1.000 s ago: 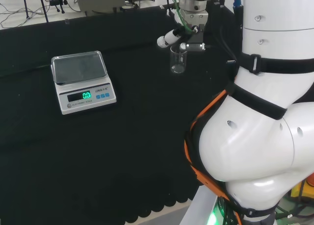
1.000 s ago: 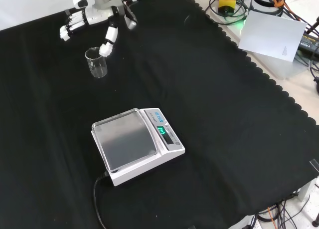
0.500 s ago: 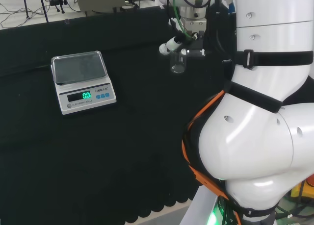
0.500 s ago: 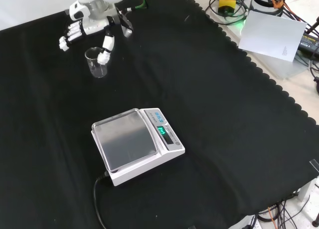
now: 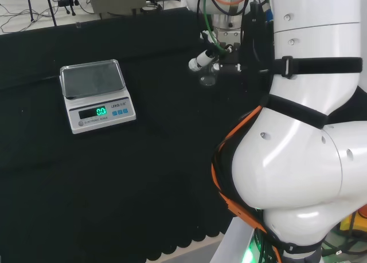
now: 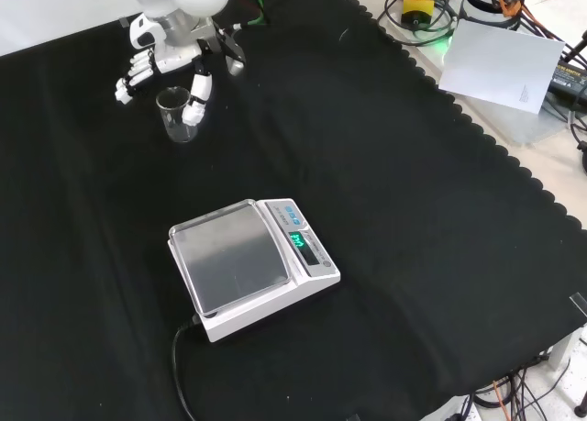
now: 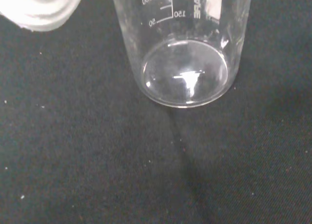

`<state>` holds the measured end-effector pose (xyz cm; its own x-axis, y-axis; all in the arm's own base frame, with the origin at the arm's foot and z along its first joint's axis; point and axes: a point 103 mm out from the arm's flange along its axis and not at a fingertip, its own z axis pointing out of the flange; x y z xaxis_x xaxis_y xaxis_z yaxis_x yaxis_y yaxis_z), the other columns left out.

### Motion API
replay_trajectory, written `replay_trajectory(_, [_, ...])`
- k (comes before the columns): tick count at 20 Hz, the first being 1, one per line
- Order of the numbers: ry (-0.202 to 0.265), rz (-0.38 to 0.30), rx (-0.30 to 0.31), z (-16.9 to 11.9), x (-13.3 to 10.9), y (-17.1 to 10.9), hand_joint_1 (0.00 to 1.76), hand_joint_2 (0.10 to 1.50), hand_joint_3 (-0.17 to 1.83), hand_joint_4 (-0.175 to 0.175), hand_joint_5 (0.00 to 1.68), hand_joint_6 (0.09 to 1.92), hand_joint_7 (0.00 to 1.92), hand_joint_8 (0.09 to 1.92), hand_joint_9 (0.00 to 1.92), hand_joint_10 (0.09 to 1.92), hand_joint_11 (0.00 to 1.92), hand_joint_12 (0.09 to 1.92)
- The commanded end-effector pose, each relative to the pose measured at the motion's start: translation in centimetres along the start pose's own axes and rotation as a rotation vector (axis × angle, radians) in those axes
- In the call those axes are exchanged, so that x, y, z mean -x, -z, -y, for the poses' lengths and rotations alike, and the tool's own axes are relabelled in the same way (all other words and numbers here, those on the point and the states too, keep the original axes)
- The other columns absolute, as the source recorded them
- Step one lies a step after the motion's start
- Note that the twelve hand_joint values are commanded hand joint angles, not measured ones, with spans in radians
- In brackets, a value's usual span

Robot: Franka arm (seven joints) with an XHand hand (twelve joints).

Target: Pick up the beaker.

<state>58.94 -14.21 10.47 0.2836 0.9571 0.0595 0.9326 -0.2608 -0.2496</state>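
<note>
A clear, empty beaker [image 6: 177, 115] is stood upright on the black worktop [image 6: 385, 192], beyond the scale [image 6: 252, 266] in the front view. The hand [image 6: 165, 59] is spread about its rim, fingers on either side, nothing yet gripped.

Clear, empty glass beaker [image 6: 178, 115] with printed graduations, upright on the black cloth [image 6: 404, 201].
</note>
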Motion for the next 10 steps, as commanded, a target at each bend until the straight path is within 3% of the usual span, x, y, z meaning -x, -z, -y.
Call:
replay_trajectory(1, [-0.008, -0.002, -0.028, -0.49, -0.09, -1.51, 0.72, 0.66, 0.23, 0.094, 0.16, 0.09, 0.00, 0.44, 0.15, 0.85, 0.00, 1.33])
replay_trajectory(6, [-0.011, 0.002, -0.042, -0.66, 0.08, -1.90, 0.78, 0.65, 0.29, 0.095, 0.24, 0.09, 0.03, 0.53, 0.24, 0.84, 0.00, 1.43])
replay_trajectory(10, [-0.009, -0.001, -0.006, -0.58, -0.04, -1.99, 0.89, 0.59, 0.52, 0.093, 0.34, 0.09, 0.13, 0.63, 0.39, 0.80, 0.05, 1.56])
